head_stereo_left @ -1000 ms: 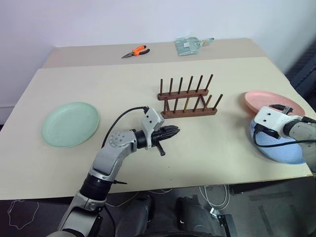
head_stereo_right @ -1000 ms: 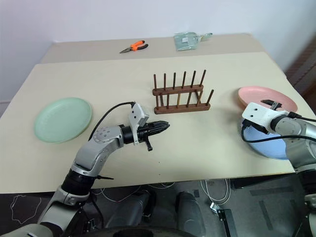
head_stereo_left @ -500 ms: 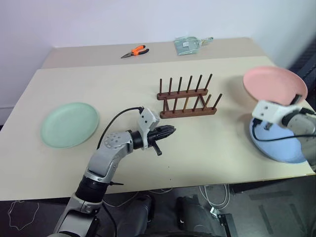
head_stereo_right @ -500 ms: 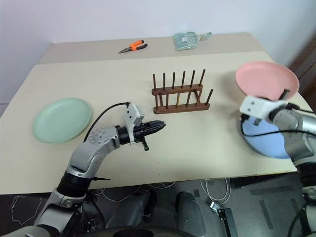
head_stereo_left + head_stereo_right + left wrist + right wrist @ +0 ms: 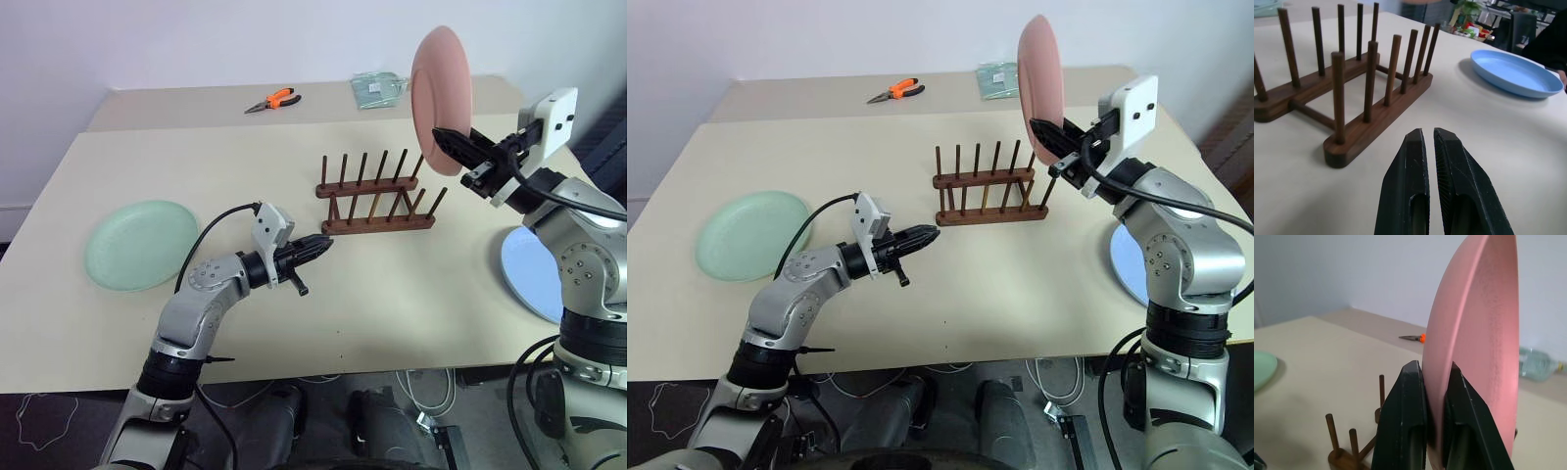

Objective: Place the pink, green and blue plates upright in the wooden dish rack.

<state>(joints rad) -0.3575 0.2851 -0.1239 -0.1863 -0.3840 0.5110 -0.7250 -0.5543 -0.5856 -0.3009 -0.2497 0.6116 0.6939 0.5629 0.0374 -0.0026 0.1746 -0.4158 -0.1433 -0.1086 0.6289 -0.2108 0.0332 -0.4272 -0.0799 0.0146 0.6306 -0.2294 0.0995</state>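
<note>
Above the right end of the wooden dish rack (image 5: 375,194), my right gripper (image 5: 453,143) pinches the pink plate (image 5: 440,99) by its lower rim, held upright. A second ago that plate was just behind the blue plate (image 5: 531,274) to the rack's right; now it is lifted and turned on edge, ready to lower between pegs. Every slot of the rack stands empty. My left gripper (image 5: 318,243), pressed together and holding nothing, hovers just left of the rack. Far left lies the green plate (image 5: 138,243), flat on the table (image 5: 225,157).

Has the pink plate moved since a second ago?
Yes. The pink plate, clamped upright in the right claw, is up off the table beside the wooden dish rack.
</note>
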